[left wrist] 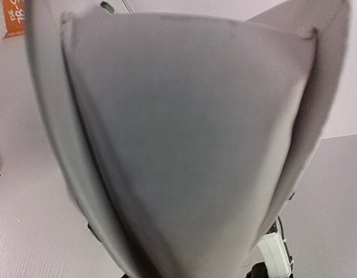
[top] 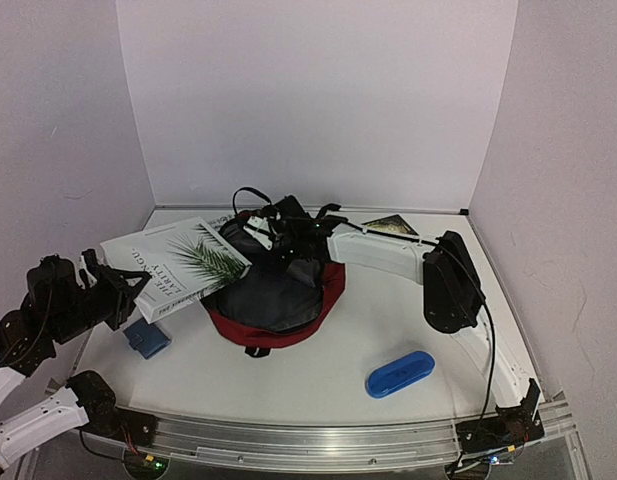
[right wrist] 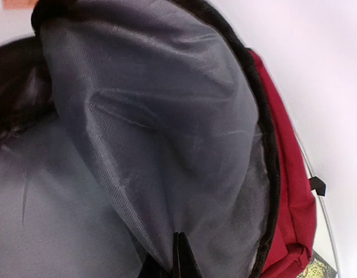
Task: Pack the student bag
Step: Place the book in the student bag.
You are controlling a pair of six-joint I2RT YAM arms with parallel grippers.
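The student bag (top: 288, 305), dark red with grey lining, lies open in the middle of the table. My right gripper (top: 286, 244) is at its top opening. In the right wrist view the gripper (right wrist: 181, 258) is shut on a fold of the grey lining (right wrist: 166, 133), with the red outer fabric (right wrist: 294, 197) at the right. My left gripper (top: 136, 286) is shut on the lower left edge of a white book with a palm leaf on its cover (top: 178, 262), tilted above the bag's left side. The book's pale cover (left wrist: 184, 145) fills the left wrist view and hides the fingers.
A blue oblong case (top: 400, 373) lies near the front right. A small blue flat object (top: 146, 337) sits under the held book at the left. A dark book (top: 391, 226) lies at the back right. White walls enclose the table on three sides.
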